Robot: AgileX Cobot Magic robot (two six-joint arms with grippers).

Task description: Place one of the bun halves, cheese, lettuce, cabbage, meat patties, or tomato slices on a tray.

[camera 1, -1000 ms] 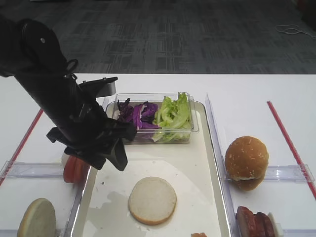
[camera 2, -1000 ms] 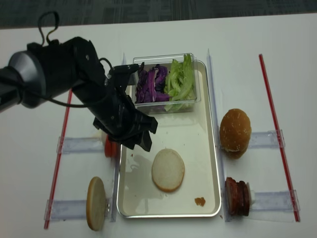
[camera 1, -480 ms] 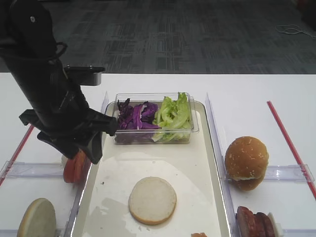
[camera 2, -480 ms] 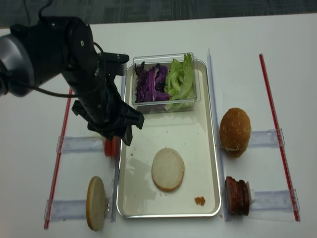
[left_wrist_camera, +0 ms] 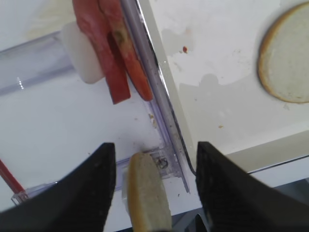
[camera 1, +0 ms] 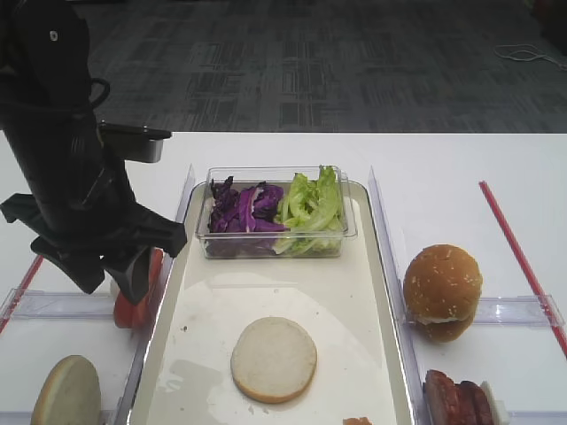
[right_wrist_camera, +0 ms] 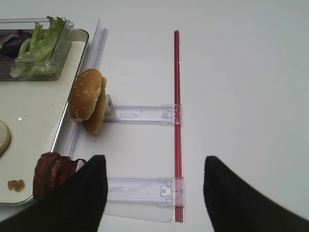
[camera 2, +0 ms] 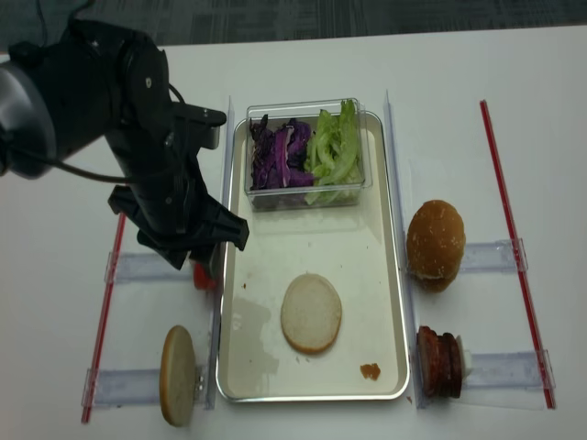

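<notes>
A pale bun half (camera 1: 274,359) lies flat on the cream tray (camera 1: 354,283). A second bun half (left_wrist_camera: 147,193) stands on edge left of the tray, on the near side of my open left gripper (left_wrist_camera: 153,150), untouched. The tomato slices (left_wrist_camera: 113,53) stand just beyond it; in the high view the left gripper (camera 1: 113,285) hangs over them. Lettuce (camera 1: 310,204) and cabbage (camera 1: 244,205) fill a clear box at the tray's far end. Meat patties (right_wrist_camera: 50,171) sit right of the tray, beside my open, empty right gripper (right_wrist_camera: 154,164). Cheese is out of view.
A whole sesame bun (camera 1: 441,288) stands on a clear plastic holder (right_wrist_camera: 145,113) right of the tray. Red strips (right_wrist_camera: 176,121) run along both outer sides of the white table. A small orange crumb (camera 2: 370,371) lies in the tray's near right corner.
My left arm has swung left, off the tray, and now hangs over the tomato slices. Its jaws stayed open. Nothing else moved.
</notes>
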